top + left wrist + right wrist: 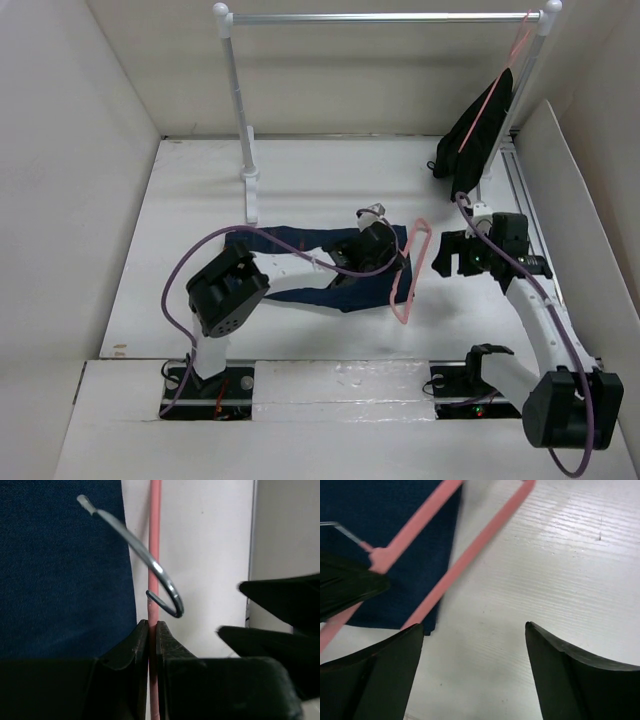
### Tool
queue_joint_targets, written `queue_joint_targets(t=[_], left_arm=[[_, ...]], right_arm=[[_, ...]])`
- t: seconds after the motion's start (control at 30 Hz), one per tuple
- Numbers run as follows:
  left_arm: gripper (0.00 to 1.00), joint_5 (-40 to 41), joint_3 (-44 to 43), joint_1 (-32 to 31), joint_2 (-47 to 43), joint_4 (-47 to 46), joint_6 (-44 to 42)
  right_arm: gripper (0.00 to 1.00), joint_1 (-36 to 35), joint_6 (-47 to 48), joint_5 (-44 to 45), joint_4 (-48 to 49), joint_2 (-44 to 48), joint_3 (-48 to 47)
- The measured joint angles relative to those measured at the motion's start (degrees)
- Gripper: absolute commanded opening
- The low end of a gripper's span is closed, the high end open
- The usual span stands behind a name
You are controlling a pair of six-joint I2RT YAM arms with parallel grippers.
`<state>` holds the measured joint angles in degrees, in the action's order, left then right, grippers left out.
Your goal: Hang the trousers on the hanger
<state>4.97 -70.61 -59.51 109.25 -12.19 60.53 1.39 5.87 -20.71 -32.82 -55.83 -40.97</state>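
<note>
Item: the hanger, at the right end of the trousers, which lie mid-scene. We log the left gripper clamped on its pink bar, apparently steadying it. The right gripper is parted and empty just right of it, likely ready to assist.

We log dark navy trousers spread flat on the table; thin pink hanger overlaps their edge, hook over denim.
</note>
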Motion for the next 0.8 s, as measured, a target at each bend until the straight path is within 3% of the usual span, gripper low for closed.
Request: queue_joint_targets(t=[0.13,0.3,0.37,0.47,0.6,0.67,0.7,0.8], left_arm=[[0.00,0.83,2.25,-0.15,-5.66,0.81,0.02],[0.00,0.07,2.51,-0.24,-9.55,-1.70,0.20],[0.00,-0.57,2.78,-0.48,-9.68,-2.51,0.24],[0.00,-0.37,3.43,-0.83,-9.66,-2.40,0.24],[0.00,0.07,3.52,-1.01,-9.64,-0.72,0.20],[0.00,0.11,3.52,-0.98,-9.55,-0.20,0.20],[0.00,0.07,3.52,-0.98,-9.44,-0.13,0.20],[0.00,-0.09,3.48,-0.81,-8.98,-0.15,0.15]], right_arm=[[0.96,2.43,-1.27,-4.92,1.92,-1.79,3.80],[0.96,2.40,-6.45,-12.85,6.64,-0.72,11.30],[0.92,2.43,-9.03,-15.69,9.03,-0.35,12.96],[0.67,2.89,-10.38,-18.01,10.45,0.72,13.40],[0.61,4.24,-9.84,-15.87,5.42,5.84,10.78],[0.70,4.68,-9.11,-13.62,1.97,8.66,8.15],[0.81,4.98,-8.81,-12.87,1.07,10.23,7.15],[0.91,5.46,-9.20,-13.70,1.20,12.33,6.51]])
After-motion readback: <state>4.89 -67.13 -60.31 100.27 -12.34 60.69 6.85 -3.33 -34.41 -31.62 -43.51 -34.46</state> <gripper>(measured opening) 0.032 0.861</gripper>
